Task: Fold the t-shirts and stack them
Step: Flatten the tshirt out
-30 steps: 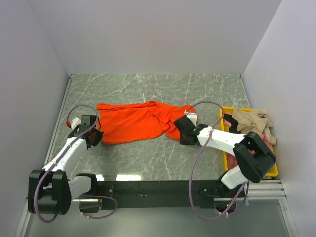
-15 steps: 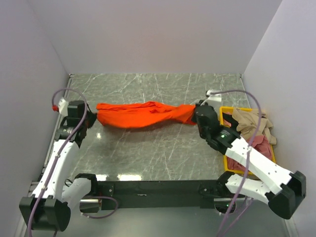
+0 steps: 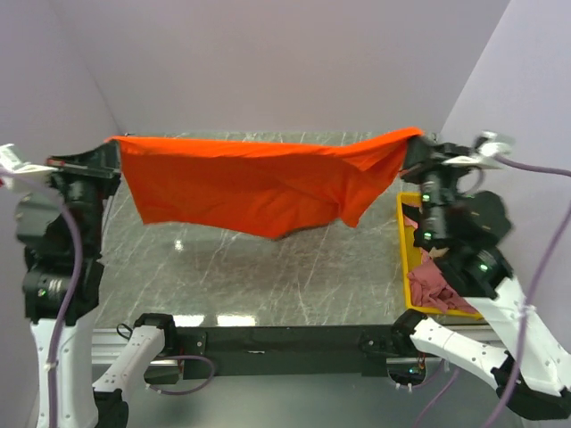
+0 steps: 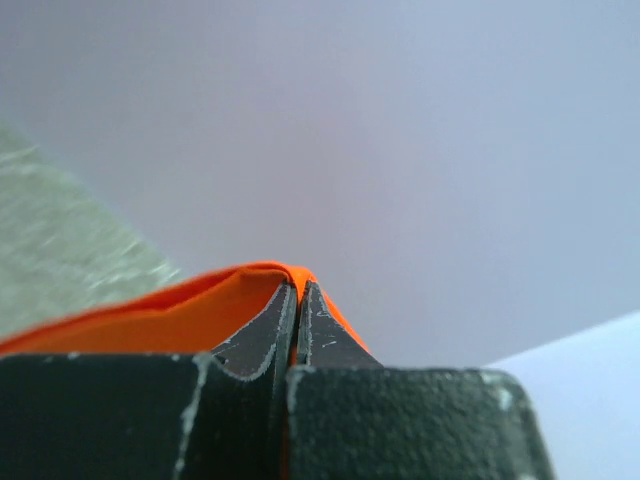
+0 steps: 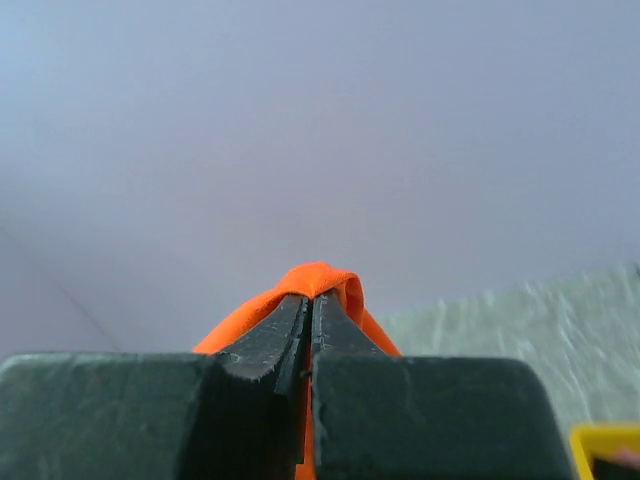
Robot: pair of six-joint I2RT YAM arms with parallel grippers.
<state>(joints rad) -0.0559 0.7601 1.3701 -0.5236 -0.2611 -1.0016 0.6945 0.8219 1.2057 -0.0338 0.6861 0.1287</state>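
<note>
Grey marble table (image 3: 268, 285), pale walls. We hold orange-red shirt (image 3: 259, 183) high over table, spread left to right. Left gripper (image 4: 298, 292) pinches left corner tight, right gripper (image 5: 310, 302) pinches right corner. Cloth looks soft, light and floppy; middle sags. We think corners are best hold.

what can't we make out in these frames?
- Top view: right arm hides most of the yellow bin; only pink cloth shows.
- Top view: hanging orange t-shirt screens the table behind it.
- Wrist views: shut jaws block all but a pinched orange fold; which shirt part, cannot tell.
</note>
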